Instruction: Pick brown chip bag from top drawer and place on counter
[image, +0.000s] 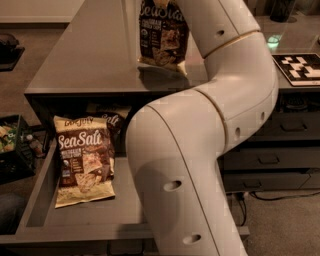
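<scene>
A brown chip bag (162, 35) hangs upright over the counter (85, 60), its lower edge at or just above the surface, its top cut off by the frame. My gripper is out of view past the top edge, above that bag. My white arm (200, 150) bends down through the middle of the view. The top drawer (125, 220) is pulled open below the counter edge. A second brown "Sea Salt" bag (84, 167) stands leaning back in it at the left. Another dark bag (111, 120) lies partly hidden behind it, at the back of the drawer.
A black crate (11, 145) with items stands on the floor to the left. A black-and-white marker board (302, 67) lies on the counter at the right. Narrower drawers with handles (270, 160) sit under it. A cable lies on the floor at the lower right.
</scene>
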